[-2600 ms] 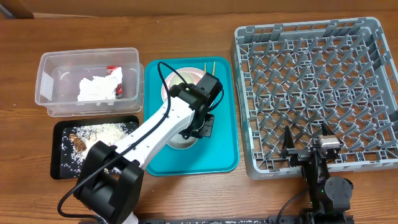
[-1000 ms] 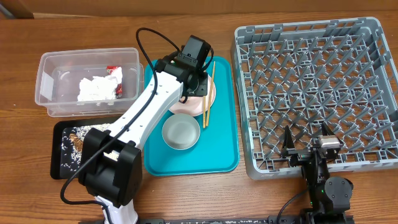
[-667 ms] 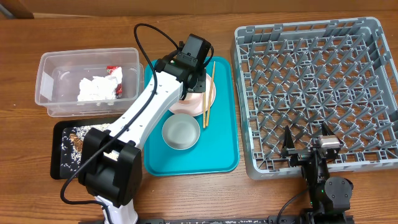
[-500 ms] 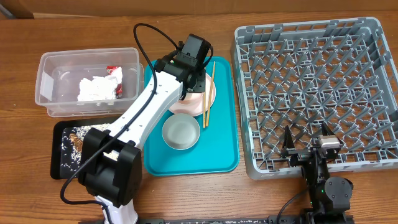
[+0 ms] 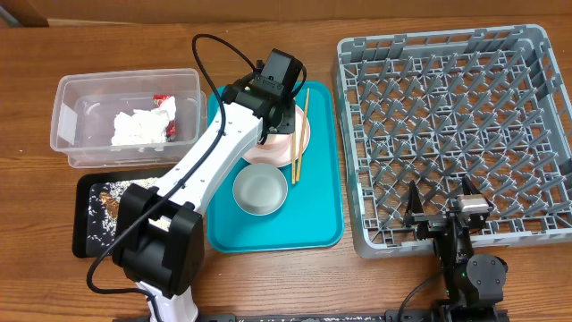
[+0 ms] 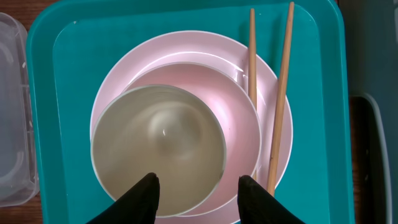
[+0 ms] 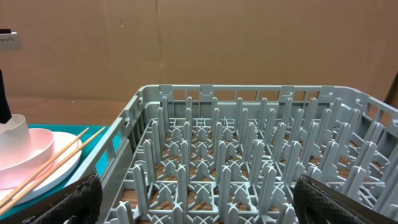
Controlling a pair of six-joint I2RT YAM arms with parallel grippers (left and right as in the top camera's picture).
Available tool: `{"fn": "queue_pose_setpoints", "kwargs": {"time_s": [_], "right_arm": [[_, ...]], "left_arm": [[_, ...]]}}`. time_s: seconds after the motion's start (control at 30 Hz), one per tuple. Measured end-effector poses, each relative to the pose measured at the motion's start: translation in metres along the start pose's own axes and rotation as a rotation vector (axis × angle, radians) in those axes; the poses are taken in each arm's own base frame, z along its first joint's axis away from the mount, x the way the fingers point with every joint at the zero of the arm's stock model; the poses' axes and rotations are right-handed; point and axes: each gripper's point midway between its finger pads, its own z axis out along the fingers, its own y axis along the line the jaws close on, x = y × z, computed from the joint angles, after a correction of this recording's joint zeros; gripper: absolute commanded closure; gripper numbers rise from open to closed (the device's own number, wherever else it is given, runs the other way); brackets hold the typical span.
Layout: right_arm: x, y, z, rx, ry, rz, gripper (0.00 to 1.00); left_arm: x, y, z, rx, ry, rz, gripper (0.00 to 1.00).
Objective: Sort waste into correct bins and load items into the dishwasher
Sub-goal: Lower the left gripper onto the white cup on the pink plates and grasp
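Overhead, the left arm reaches across the teal tray [image 5: 313, 215], and the left fingers [image 6: 138, 198] hang over the stack at the tray's far end. In that stack a small white cup [image 6: 155, 140] sits inside a pink bowl [image 6: 233, 106], which sits on the pale pink plate [image 6: 121, 74]. The left fingers stand apart, released, with nothing clamped between them; whether they touch the cup I cannot tell. Two wooden chopsticks [image 6: 281, 93] lie side by side over the plate's right edge. A grey bowl [image 5: 260, 190] stands alone on the tray, nearer the robot. Left of the tray, the clear tub [image 5: 67, 148] holds the white napkin [image 5: 138, 128] and the red wrapper [image 5: 164, 101]. The black tray [image 5: 85, 237] holds food scraps [image 5: 112, 199]. The right fingers [image 7: 78, 199] are spread wide at the near edge of the grey dish rack [image 5: 447, 107], which stands on the tabletop [image 5: 54, 286].
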Motion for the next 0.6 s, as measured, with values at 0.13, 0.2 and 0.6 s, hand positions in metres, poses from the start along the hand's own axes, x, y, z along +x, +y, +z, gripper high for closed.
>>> {"fn": "queue_pose_setpoints", "kwargs": {"time_s": [0.13,0.2,0.6], "right_arm": [[0.000,0.000,0.000,0.000,0.000,0.000,0.00],[0.000,0.000,0.000,0.000,0.000,0.000,0.00],[0.000,0.000,0.000,0.000,0.000,0.000,0.00]], "left_arm": [[0.000,0.000,0.000,0.000,0.000,0.000,0.62],[0.000,0.000,0.000,-0.001,0.000,0.000,0.62],[-0.006,0.015,0.001,-0.001,0.006,-0.039,0.73]]}}
